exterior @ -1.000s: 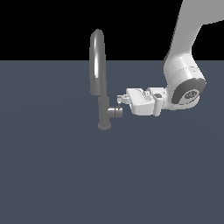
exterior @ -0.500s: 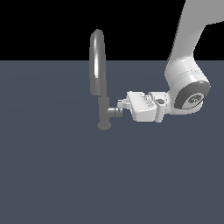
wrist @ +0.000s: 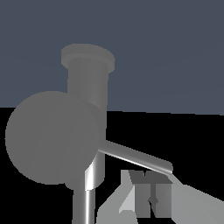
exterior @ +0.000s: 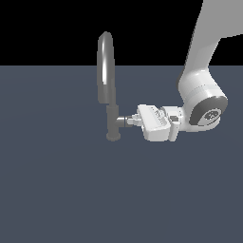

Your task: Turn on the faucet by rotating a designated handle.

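Note:
The faucet (exterior: 107,71) stands at mid-scene, a grey arched spout over a straight column (exterior: 112,121) on a small round base. The handle (exterior: 123,121) is a short stub jutting from the column toward the exterior view's right. In the wrist view its round end face (wrist: 51,138) looms large at the left, and a thin pin lever (wrist: 135,157) slants off from it. My gripper (exterior: 133,121) lies level, pointing at the stub's end. Its fingers (wrist: 151,194) are pressed together, shut, with the tips right beside the lever's free end. Whether they touch it I cannot tell.
A flat dark blue-grey floor (exterior: 71,190) spreads around the faucet. My white arm (exterior: 201,102) comes down from the upper part of the exterior view's right.
My gripper and wrist have sunk lower over the last second, staying against the end of the handle stub. The faucet's spout and column have not moved.

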Motion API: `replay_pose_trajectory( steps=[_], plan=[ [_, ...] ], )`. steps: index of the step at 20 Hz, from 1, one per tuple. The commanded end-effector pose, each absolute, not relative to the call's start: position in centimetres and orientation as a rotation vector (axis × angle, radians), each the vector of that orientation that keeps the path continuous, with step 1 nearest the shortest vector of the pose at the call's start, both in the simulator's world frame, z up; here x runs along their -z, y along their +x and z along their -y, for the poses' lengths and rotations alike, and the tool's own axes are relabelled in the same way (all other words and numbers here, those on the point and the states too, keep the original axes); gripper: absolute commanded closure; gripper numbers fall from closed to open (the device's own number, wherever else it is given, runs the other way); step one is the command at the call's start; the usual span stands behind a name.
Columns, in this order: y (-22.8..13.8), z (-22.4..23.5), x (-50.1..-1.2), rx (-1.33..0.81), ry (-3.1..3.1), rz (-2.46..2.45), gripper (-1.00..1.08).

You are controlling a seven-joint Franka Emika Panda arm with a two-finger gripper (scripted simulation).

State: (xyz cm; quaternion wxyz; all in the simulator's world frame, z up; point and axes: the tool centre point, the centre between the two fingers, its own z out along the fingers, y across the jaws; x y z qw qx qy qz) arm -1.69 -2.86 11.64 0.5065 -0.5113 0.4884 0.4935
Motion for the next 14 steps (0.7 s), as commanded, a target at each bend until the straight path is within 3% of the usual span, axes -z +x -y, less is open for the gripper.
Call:
replay_pose_trajectory(
  steps=[1, 5, 7, 14],
  plan=[
    [-2.3, 2.9, -9.5, -1.203, -1.222, -1.195, 1.08],
    [-2.9, 2.9, -7.0, -1.214, -1.214, -1.206, 1.08],
    [-1.9, 2.9, -9.3, -1.193, -1.231, -1.176, 1.08],
    [-1.6, 2.9, -6.1, -1.206, -1.22, -1.195, 1.08]
  ],
)
